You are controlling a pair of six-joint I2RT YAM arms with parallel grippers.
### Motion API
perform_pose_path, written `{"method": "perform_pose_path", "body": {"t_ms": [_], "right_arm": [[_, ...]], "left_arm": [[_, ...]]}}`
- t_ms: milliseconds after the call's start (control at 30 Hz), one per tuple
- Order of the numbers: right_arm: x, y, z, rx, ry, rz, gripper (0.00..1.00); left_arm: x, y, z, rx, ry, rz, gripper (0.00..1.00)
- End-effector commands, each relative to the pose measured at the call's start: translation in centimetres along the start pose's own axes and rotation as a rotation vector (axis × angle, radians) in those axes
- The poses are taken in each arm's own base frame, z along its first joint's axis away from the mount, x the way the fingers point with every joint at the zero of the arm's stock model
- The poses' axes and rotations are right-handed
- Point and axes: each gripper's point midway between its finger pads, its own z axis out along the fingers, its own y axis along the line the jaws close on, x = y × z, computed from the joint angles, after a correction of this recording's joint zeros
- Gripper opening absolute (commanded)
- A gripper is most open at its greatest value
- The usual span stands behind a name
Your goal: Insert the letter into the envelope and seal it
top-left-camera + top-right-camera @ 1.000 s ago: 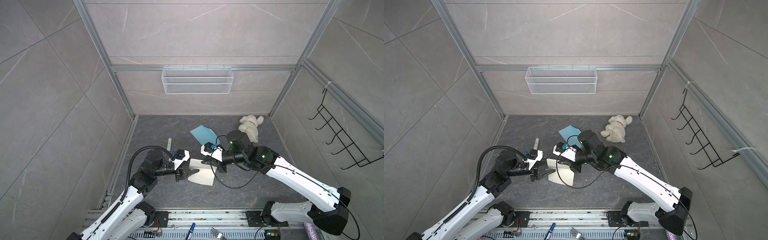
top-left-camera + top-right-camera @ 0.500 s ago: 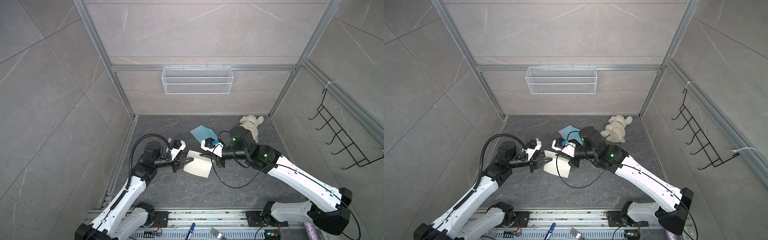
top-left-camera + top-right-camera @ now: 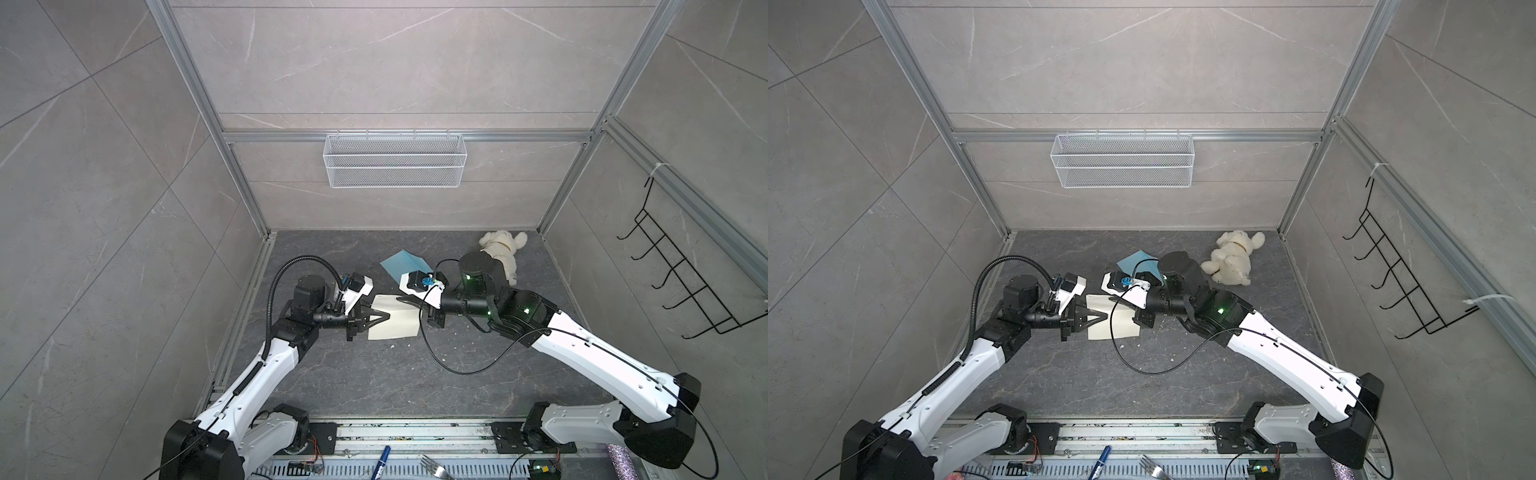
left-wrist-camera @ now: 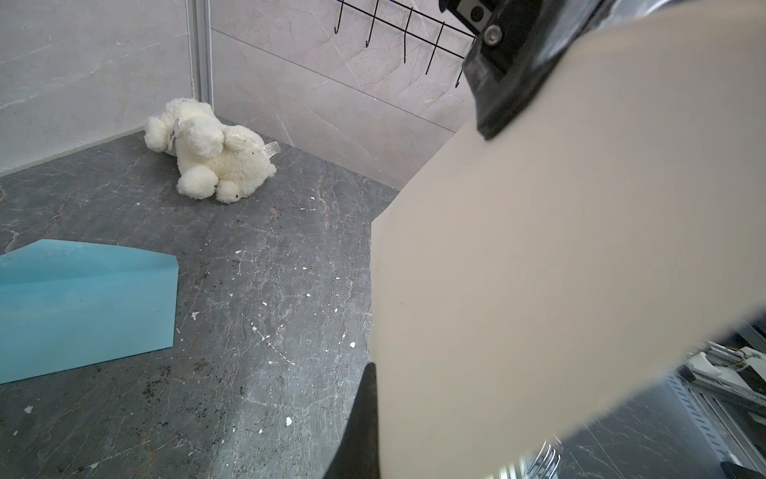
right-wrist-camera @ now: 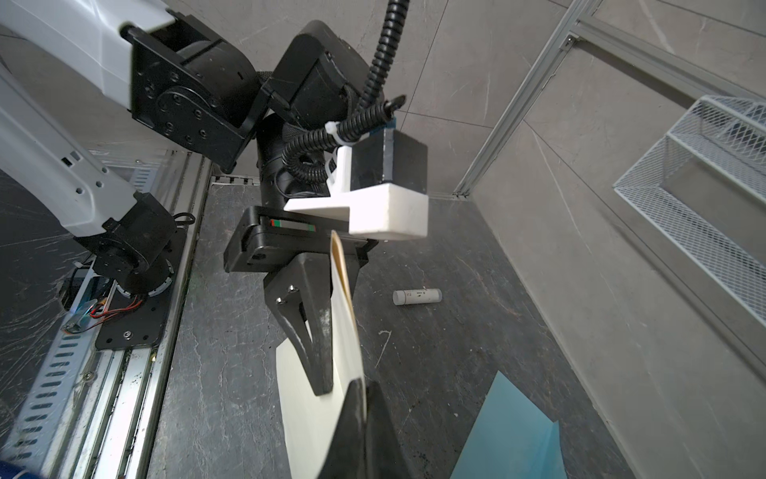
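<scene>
Tan letter [image 3: 399, 328], held upright: left jaws closed tight on one edge, right jaws closed tight on opposite side; blue envelope [image 3: 403, 262] lies apart.

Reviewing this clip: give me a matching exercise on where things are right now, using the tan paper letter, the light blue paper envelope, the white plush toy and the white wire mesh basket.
Things:
1. tan paper letter
2. light blue paper envelope
3. white plush toy
4. white wire mesh basket

Places:
A. hung on the back wall
B. lying on the floor near the back right corner
C. pinched by the left gripper and the right gripper
D. lying on the floor, no gripper on it

Pairs: 1-C, 2-D, 3-B, 4-A
</scene>
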Motion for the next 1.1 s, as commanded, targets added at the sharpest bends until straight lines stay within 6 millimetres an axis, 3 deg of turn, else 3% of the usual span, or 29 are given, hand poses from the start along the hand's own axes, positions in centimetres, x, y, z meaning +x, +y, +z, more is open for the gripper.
{"method": "perform_pose_path", "body": {"t_ms": [0,67,200,433,633,767,900,1067], "right_arm": [[-0.5,-0.2,-0.7,0.035,-0.020,-0.029,0.00],[-0.5,-0.5,-0.8,0.049,-0.021,-0.036,0.00],[-0.7,-1.0,-1.1,0.091,-0.033,-0.051,0.00],[-0.5,-1.5,-1.6,0.135,-0.034,-0.061,0.00],[-0.1,-0.9,-2.0,0.115,-0.018,-0.064,0.00],[0.1,-0.9,-2.6,0.127,-0.014,-0.073,0.00],[-0.2,-1.1,-3.4,0.155,-0.026,-0.080,0.00],[-0.3,-0.9,-3.4,0.143,-0.032,-0.071,0.00]], "left_arm": [[-2.0,-1.1,-0.3,0.048,-0.036,0.055,0.09],[-1.9,-1.2,-0.3,0.049,-0.035,0.052,0.15],[-1.5,-1.2,-0.3,0.048,-0.035,0.053,0.16],[-1.0,-0.6,0.0,0.047,-0.028,0.038,0.00],[-1.2,0.2,0.3,0.041,-0.037,0.018,0.00],[-1.3,0.8,0.5,0.033,-0.043,0.009,0.13],[-1.0,1.1,0.6,0.039,-0.041,-0.008,0.15],[-1.3,1.2,0.8,0.063,-0.053,-0.017,0.00]]}}
